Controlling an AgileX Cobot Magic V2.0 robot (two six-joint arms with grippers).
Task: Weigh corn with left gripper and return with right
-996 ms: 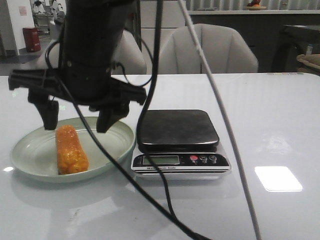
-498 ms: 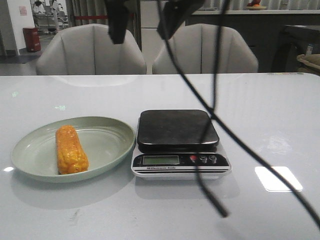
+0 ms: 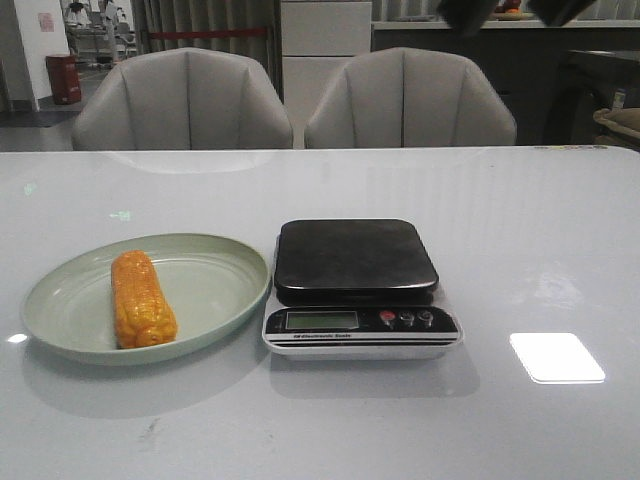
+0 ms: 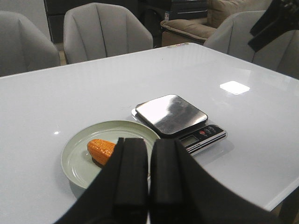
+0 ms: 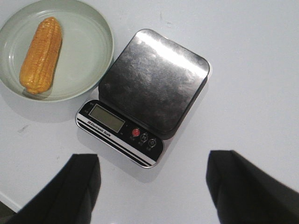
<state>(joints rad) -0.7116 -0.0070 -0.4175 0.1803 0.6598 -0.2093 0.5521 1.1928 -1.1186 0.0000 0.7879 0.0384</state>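
The corn (image 3: 140, 300) lies in a pale green plate (image 3: 222, 290) at the table's left, left of the scale (image 3: 355, 258). The scale's platform is bare. My right gripper (image 3: 512, 8) shows only as two dark fingertips at the top edge, up and to the right of the scale. In the right wrist view it (image 5: 153, 158) is open and empty, high over the scale (image 5: 154, 81), with the corn (image 5: 41, 53) off to one side. My left gripper (image 4: 149, 144) is shut and empty, held well back from the plate (image 4: 77, 161) and the corn (image 4: 100, 148).
Two grey chairs (image 3: 185, 100) (image 3: 410, 95) stand behind the table. A bright light patch (image 3: 556, 357) lies on the white tabletop right of the scale. A dark shape, probably the other arm (image 4: 276, 21), hangs high in the left wrist view.
The open gripper that hung over the plate and the corn a second ago has risen and swung right, almost out of the front view. Its cables have left the view. The corn has stayed on the plate.
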